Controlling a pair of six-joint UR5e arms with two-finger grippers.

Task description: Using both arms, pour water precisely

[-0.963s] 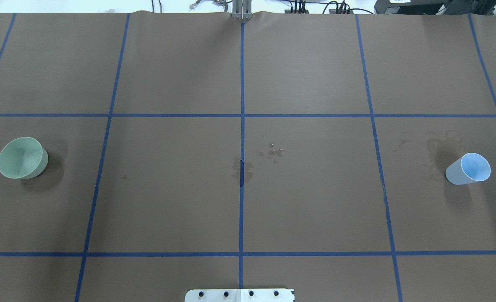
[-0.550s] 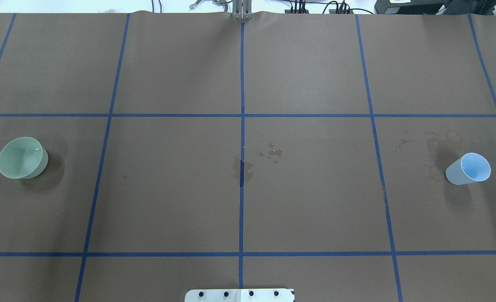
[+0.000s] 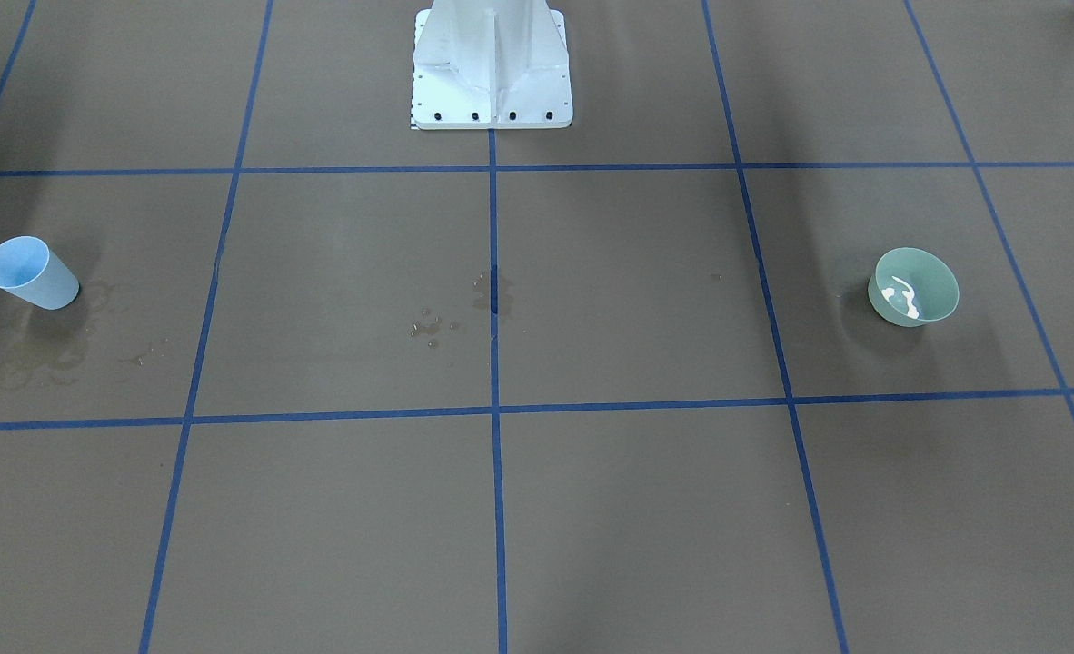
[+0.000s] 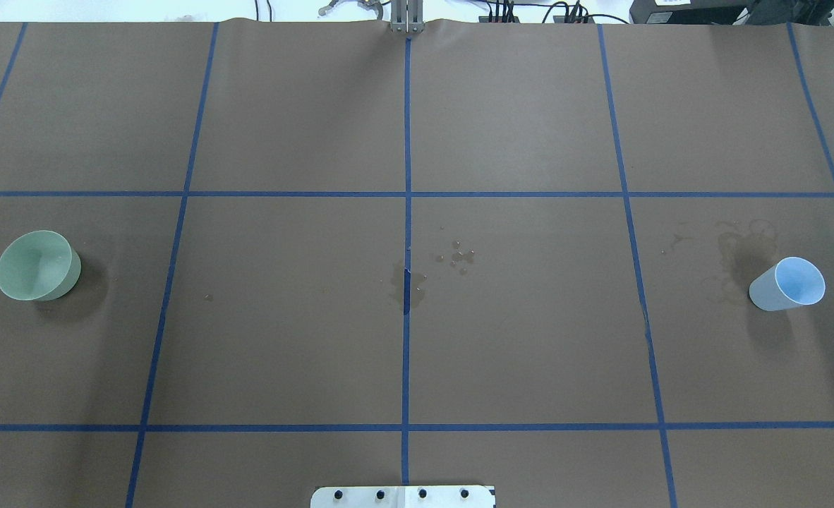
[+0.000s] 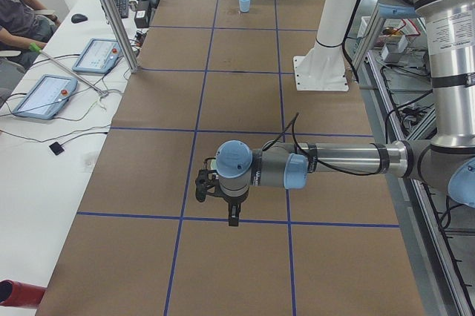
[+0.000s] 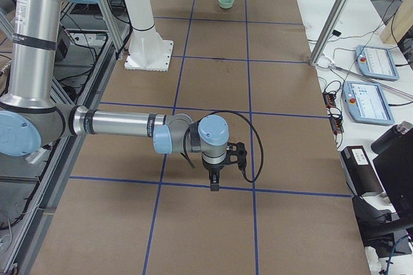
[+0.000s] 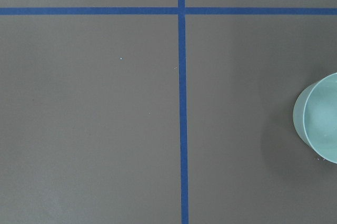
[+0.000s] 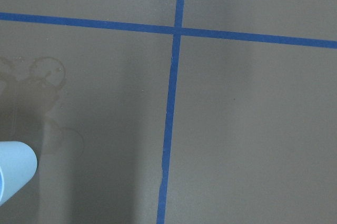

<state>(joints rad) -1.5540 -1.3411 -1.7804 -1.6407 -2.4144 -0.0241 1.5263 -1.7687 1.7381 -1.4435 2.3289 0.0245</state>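
A green cup (image 4: 38, 265) stands on the table's left side. The front view shows white glints of water (image 3: 900, 298) inside it. A light blue cup (image 4: 787, 283) stands at the far right, and I cannot tell whether it holds anything. My left gripper (image 5: 233, 218) shows only in the exterior left view, pointing down over the table; I cannot tell if it is open or shut. My right gripper (image 6: 214, 184) shows only in the exterior right view, and its state is equally unclear. The left wrist view has the green cup (image 7: 318, 119) at its right edge. The blue cup (image 8: 13, 169) sits at the right wrist view's lower left.
Spilled drops (image 4: 459, 257) and a wet patch (image 4: 408, 286) lie at the table's middle. Dried rings (image 4: 734, 243) mark the paper beside the blue cup. The white pedestal base (image 3: 492, 82) stands at the robot's edge. A desk with tablets (image 5: 44, 93) and a seated person (image 5: 15, 4) flank the far side.
A small glint on the water in the green cup appeared and went. Both cups stay where they were.
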